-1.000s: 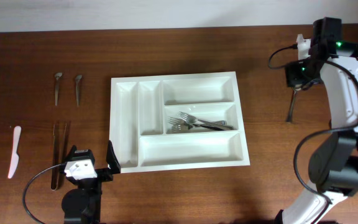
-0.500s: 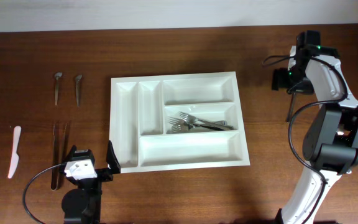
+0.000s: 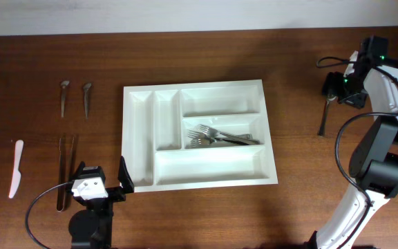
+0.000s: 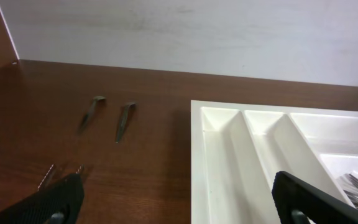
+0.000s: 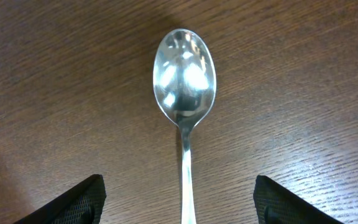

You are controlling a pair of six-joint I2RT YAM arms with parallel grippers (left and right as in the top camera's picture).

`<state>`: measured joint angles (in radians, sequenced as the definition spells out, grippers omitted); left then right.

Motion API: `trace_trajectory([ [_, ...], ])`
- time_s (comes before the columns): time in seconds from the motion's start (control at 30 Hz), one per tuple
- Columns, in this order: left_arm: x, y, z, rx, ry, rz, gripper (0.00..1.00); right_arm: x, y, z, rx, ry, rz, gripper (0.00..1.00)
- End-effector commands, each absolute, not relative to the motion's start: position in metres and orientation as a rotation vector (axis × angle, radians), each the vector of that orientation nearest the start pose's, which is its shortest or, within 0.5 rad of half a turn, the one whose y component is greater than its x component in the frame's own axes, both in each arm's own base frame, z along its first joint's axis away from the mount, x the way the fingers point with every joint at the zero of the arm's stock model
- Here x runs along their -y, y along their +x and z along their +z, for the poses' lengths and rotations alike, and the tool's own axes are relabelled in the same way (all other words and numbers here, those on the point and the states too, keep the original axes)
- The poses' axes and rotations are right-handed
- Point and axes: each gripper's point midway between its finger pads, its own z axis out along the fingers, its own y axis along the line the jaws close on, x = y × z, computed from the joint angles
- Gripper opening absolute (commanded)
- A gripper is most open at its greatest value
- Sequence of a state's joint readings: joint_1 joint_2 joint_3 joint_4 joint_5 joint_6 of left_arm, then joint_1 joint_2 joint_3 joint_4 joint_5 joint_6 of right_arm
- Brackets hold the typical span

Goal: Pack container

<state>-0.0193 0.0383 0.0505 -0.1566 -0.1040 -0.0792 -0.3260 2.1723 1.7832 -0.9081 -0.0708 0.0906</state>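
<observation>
- Right gripper [image 3: 334,88], seen from overhead, hangs over the far right of the table [image 3: 47,228], above the bowl end of a spoon [image 3: 323,119] lying well right of the container [image 3: 137,138].
- Same view: the container sits mid-table, with forks [image 3: 220,137] in its middle wide compartment. The left gripper [image 3: 121,181] is just beside its near left corner. Two small spoons [image 3: 74,98], tongs [image 3: 65,173] and a white knife [image 3: 16,168] lie to the left.
- Left wrist view: the left gripper [image 4: 185,205] has its fingers [image 4: 48,202] spread wide. The container [image 4: 229,162] lies ahead to the right.
- Right wrist view: the right gripper [image 5: 182,205] is spread wide, with its fingers [image 5: 67,202] on either side of the handle of the spoon [image 5: 184,81]. The spoon lies flat on the wood, bowl up and away from the gripper. I cannot tell how high the gripper is above it.
</observation>
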Motion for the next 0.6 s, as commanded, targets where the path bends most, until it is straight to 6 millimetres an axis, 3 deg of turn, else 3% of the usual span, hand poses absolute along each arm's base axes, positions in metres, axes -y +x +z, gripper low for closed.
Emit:
trace_trajectory([
  [0.0, -0.01, 0.243, 0.15, -1.71, -0.119, 0.002, 0.99, 0.14, 0.468, 0.053, -2.804, 0.591, 0.082, 0.77],
  [0.23, -0.01, 0.243, 0.15, -1.71, -0.119, 0.002, 0.99, 0.137, 0.46, 0.034, -2.86, 0.607, 0.093, 0.77],
  [0.57, -0.01, 0.243, 0.15, -1.71, -0.119, 0.002, 0.99, 0.139, 0.459, 0.032, -2.866, 0.603, 0.075, 0.75],
])
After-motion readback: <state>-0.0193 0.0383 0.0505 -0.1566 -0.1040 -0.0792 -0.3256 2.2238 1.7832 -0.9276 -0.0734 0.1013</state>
